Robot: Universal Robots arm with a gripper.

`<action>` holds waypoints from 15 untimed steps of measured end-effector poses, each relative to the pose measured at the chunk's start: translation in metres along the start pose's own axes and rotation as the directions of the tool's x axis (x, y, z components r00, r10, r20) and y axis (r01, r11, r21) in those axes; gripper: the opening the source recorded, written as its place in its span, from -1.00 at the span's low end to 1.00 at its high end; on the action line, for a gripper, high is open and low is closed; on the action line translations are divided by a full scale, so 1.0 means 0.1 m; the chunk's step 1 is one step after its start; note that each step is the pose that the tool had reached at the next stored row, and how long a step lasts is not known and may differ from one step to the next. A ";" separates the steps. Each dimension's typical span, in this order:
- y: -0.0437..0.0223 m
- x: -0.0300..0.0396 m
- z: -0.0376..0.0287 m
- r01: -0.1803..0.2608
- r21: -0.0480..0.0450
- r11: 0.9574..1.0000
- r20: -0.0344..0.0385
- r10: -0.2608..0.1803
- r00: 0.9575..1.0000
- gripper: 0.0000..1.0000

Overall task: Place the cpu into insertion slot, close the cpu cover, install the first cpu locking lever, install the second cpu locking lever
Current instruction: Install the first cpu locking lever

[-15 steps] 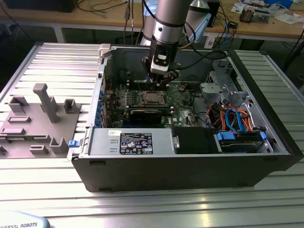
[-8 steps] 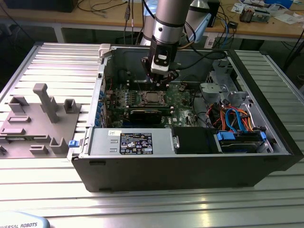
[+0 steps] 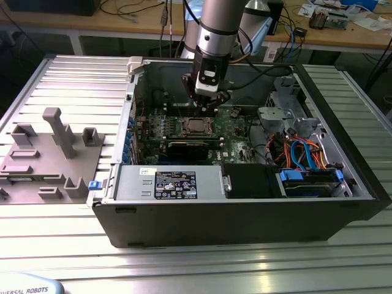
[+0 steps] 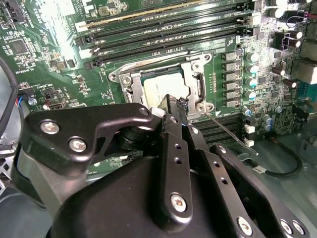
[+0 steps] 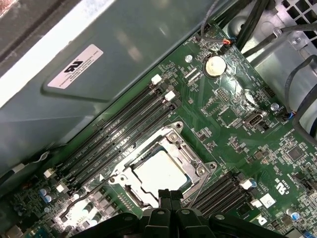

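The gripper [image 3: 206,105] hangs inside the open computer case [image 3: 245,214], just above the green motherboard [image 3: 236,125]. Its two black fingers [image 5: 161,196] are pressed together, and I see nothing between them. Their tips hover a little way above the socket, clear of it. The cpu [image 5: 159,172] lies flat in the socket, in the middle of the board. The cpu cover [image 5: 190,153] lies down over it, and the grey top shows through its square opening. A thin metal lever [image 4: 228,131] sticks out from a socket corner. Long memory slots [image 5: 119,134] run along the socket's far side. On the exterior view's left, grey plastic holders [image 3: 55,141] stand on the table [image 3: 184,263].
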State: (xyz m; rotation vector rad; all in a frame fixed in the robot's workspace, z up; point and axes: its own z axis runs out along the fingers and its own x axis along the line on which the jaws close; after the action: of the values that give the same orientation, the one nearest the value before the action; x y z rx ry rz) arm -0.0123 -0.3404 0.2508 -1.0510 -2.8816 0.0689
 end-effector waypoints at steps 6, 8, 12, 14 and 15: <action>0.000 0.001 0.000 0.018 -0.016 1.000 -0.013 -0.018 1.000 -0.79; 0.000 0.000 0.000 0.024 -0.016 1.000 -0.013 -0.024 1.000 -0.79; 0.000 0.000 0.000 0.032 -0.016 0.999 -0.012 -0.032 0.999 -0.79; 0.000 0.000 0.000 0.035 -0.015 0.999 -0.012 -0.035 0.999 -0.79; 0.000 0.000 0.000 0.036 -0.015 0.999 -0.012 -0.036 0.999 -0.79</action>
State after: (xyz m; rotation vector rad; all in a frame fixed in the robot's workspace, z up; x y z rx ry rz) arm -0.0123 -0.3405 0.2509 -0.9982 -2.8933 0.0384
